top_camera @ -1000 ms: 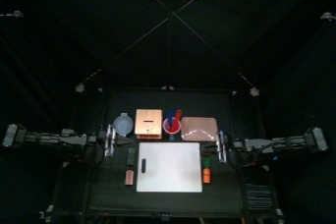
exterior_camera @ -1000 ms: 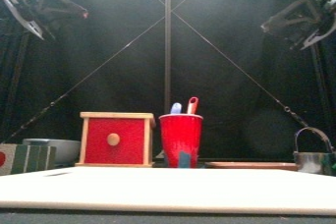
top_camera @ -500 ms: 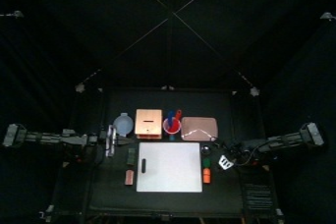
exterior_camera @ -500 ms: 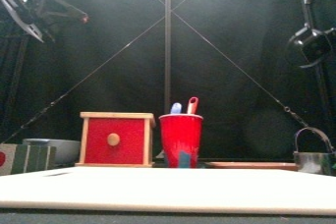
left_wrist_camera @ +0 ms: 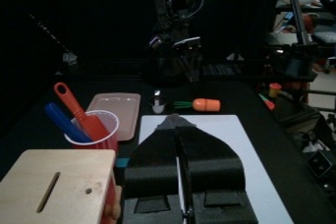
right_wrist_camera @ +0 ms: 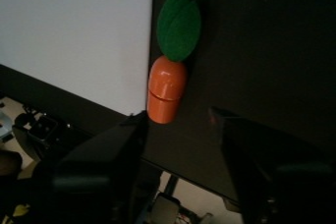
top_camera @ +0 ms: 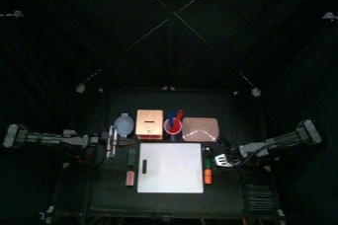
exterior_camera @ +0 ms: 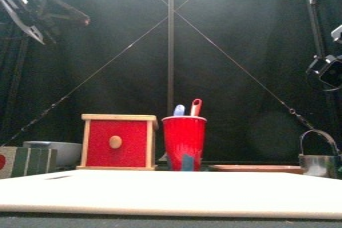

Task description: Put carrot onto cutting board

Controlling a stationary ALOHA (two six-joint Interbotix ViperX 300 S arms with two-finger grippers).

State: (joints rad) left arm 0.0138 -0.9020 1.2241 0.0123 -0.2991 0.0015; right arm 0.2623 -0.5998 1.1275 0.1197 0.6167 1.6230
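Note:
The carrot (right_wrist_camera: 161, 88), bright orange with a green leafy end, lies on the black table right beside the white cutting board (right_wrist_camera: 73, 41), along its edge. In the top view the carrot (top_camera: 209, 177) is by the front part of the right edge of the board (top_camera: 172, 167). My right gripper (right_wrist_camera: 197, 159) hovers above it, open, with nothing between the jaws. From above, that gripper (top_camera: 224, 159) is just right of and behind the carrot. My left gripper (left_wrist_camera: 176, 122) rests shut at the table's left, empty.
Behind the board stand an orange box (top_camera: 149, 123), a red cup (top_camera: 175, 123) with utensils and a pinkish square (top_camera: 200, 128). A small orange-brown piece (top_camera: 129, 177) lies left of the board. A metal cup (exterior_camera: 317, 162) stands at the right.
The right arm has swung down and forward toward the carrot at the board's right edge, and its jaws have opened. The left arm has stayed put.

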